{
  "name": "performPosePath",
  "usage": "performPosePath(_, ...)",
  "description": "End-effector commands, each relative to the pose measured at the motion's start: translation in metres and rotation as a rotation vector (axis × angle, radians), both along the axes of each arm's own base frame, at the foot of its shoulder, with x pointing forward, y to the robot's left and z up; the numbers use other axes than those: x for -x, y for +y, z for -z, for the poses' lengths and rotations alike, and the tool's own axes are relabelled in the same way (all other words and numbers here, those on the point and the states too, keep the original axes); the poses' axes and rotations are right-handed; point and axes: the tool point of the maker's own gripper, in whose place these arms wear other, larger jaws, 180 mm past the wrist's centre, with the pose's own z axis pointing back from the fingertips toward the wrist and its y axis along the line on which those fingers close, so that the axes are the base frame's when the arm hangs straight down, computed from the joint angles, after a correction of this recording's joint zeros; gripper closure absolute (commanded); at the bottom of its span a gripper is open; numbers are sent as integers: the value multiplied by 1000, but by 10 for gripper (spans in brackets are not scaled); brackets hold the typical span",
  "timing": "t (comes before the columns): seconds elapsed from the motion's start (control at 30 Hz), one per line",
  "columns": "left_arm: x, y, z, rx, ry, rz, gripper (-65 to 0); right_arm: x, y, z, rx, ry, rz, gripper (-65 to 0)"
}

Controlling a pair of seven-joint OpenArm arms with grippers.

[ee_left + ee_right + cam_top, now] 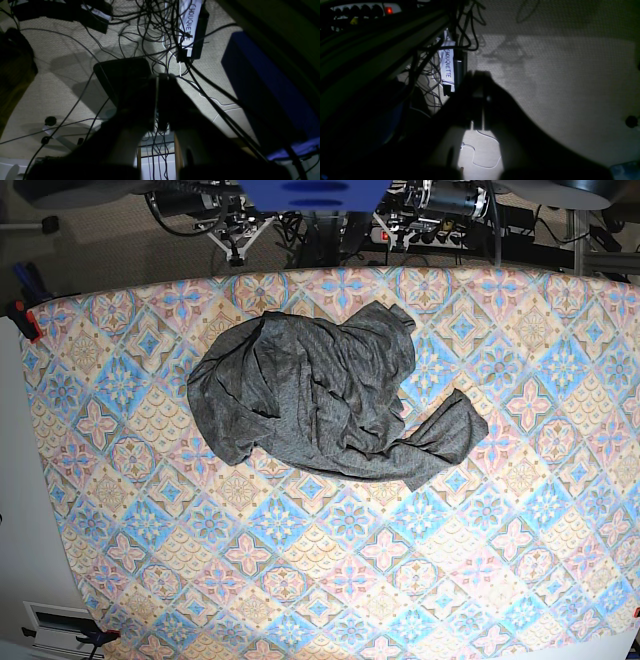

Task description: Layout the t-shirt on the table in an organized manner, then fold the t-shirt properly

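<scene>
On the patterned counter [560,480], the grey t-shirt [320,395] lies crumpled toward the far edge, one sleeve trailing right. Both tools, left [158,100] and right [480,100], hang off the counter, closed on nothing, above floor cables [150,30].

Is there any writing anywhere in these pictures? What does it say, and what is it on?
"CHOUQUETTE": handwritten on a white label stuck to a dark box among cables on the floor, left wrist view.
"CHOUQUETTE": the same label in the right wrist view, first letter partly hidden.
The t-shirt and the table carry no text.
</scene>
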Motion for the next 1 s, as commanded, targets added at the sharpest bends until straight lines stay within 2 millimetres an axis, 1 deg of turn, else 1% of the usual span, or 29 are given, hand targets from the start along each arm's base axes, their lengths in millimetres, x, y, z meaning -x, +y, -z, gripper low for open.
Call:
performPosePath(0.0,-1,-2,0,3,2,6,-3,-5,-1,0,-1,-12,1,-3)
performPosePath(0.6,-4,-2,0,3,-7,4,-3,-3,-2,0,0,-9,-3,-3)
performPosePath(0.7,-5,-2,0,3,-8,4,0,-3,-15,0,20,-11,1,0)
performPosePath(0.8,-3,-1,0,2,-5,4,0,-3,-16,0,22,-11,3,0)
performPosePath(0.83,-1,-1,0,2,-2,4,0,-2,-21,0,29,-9,4,0)
performPosePath(0.87,-1,3,0,-4,-2,4,0,-1,-29,-1,42,-8,5,0)
performPosePath(0.9,0,11,0,-17,-1,4,0,-1,-35,-1,49,-10,15,0)
performPosePath(0.93,6,15,0,-23,7,-5,0,6,-36,-1,51,0,35,0)
performPosePath(0.97,12,17,0,-26,7,-12,0,18,-43,-1,61,6,68,0)
